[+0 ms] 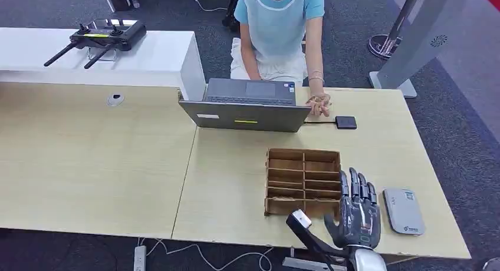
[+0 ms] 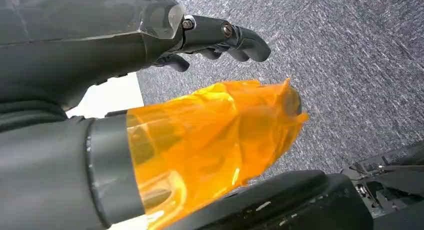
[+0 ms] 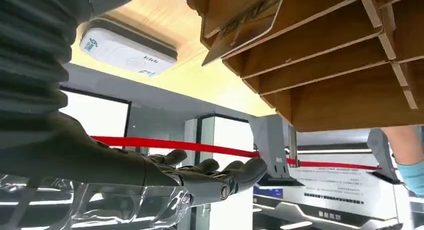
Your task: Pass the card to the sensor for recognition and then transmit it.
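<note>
Brown card (image 3: 240, 32) – tilted in wooden rack (image 3: 345, 60) | right hand (image 1: 355, 209) empty, fingers apart

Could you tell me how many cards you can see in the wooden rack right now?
1: a card leaning in a slot of the rack, nearest the sensor. The head view shows no cards, so more may be hidden in the slots.

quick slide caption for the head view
Right hand open beside the cardboard organizer, card reader at its right.
</note>
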Action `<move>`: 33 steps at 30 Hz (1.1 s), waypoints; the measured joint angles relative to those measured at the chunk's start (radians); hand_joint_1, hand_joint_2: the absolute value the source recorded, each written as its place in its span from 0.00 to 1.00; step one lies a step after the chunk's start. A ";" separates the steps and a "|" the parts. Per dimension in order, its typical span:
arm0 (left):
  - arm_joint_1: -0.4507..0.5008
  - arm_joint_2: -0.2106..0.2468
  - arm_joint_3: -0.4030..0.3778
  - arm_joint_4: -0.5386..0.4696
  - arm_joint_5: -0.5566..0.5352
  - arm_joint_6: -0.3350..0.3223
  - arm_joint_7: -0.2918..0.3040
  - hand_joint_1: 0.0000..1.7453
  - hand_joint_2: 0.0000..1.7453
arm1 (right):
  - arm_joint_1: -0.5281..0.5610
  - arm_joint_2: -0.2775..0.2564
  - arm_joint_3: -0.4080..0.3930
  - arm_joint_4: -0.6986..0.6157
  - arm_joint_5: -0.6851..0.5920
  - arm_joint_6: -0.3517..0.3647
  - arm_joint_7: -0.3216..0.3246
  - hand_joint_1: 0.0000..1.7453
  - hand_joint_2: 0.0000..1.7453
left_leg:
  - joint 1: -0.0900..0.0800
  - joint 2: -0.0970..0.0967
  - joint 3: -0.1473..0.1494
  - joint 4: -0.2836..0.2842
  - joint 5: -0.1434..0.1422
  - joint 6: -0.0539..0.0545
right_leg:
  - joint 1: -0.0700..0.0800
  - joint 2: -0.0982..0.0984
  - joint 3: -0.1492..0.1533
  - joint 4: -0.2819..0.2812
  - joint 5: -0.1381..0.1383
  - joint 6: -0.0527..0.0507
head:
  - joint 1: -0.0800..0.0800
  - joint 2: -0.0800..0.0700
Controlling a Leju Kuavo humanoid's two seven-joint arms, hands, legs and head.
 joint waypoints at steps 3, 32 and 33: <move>0.000 0.000 0.000 0.000 0.000 0.000 0.000 0.00 0.00 | -0.001 0.000 0.000 0.002 0.000 0.001 0.000 0.00 1.00 | 0.000 0.000 0.000 0.000 0.000 0.000 | 0.000 0.000 0.000 0.000 0.000 0.000 | 0.000 0.000; 0.000 0.000 0.000 0.000 -0.021 0.000 0.000 0.00 0.00 | -0.015 -0.003 0.014 0.026 0.000 0.017 0.031 0.23 1.00 | 0.000 0.000 0.000 0.000 0.000 0.000 | 0.000 0.000 0.000 0.000 0.000 0.000 | 0.000 0.000; 0.000 0.000 0.000 0.000 -0.021 0.000 0.000 0.00 0.00 | -0.016 -0.005 0.017 0.027 0.000 0.018 0.032 0.23 1.00 | 0.000 0.000 0.000 0.000 0.000 0.000 | 0.000 0.000 0.000 0.000 0.000 0.000 | 0.000 0.000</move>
